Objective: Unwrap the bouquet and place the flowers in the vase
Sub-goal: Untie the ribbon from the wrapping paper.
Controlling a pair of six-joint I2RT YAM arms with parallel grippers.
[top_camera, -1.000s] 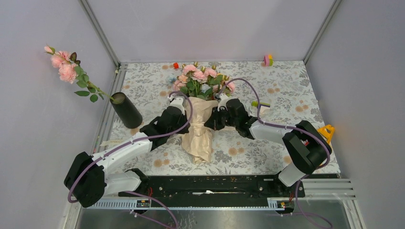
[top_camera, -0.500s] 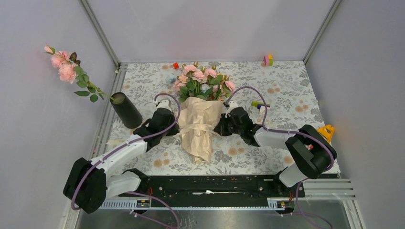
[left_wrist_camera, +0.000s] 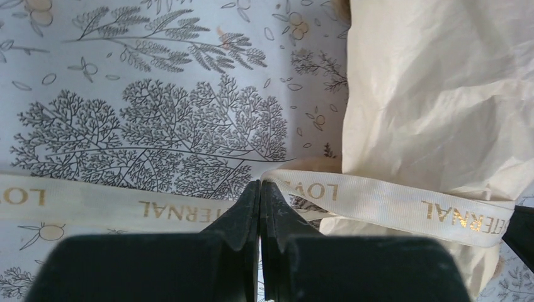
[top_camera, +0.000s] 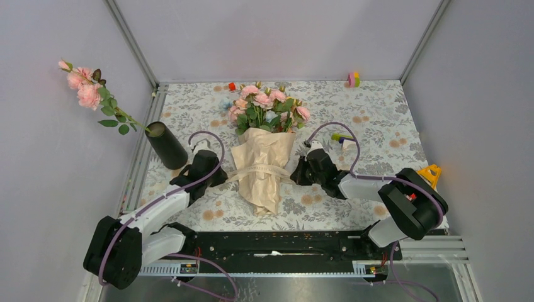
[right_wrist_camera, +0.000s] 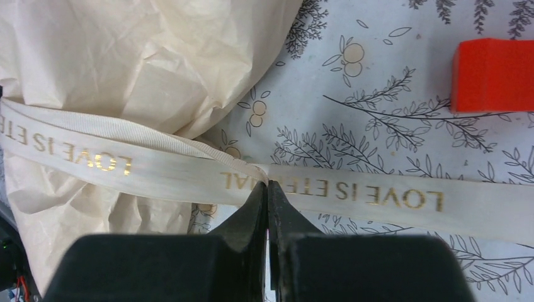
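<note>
Pinching ribbon (left_wrist_camera: 378, 198): left gripper (left_wrist_camera: 260, 187), right gripper (right_wrist_camera: 267, 187) | gold lettering (right_wrist_camera: 371, 192) legible only in wrist views

Printed in gold capitals along the cream ribbon (right_wrist_camera: 378, 195) of the bouquet (right_wrist_camera: 126, 63): "LOVE IS ETERNAL", upside down in the right wrist view and repeated along the band. Legible in the left wrist view only in pieces, also upside down: "LOV", "LOVE" and "TERNAL". Too small to read from the top camera.
</note>
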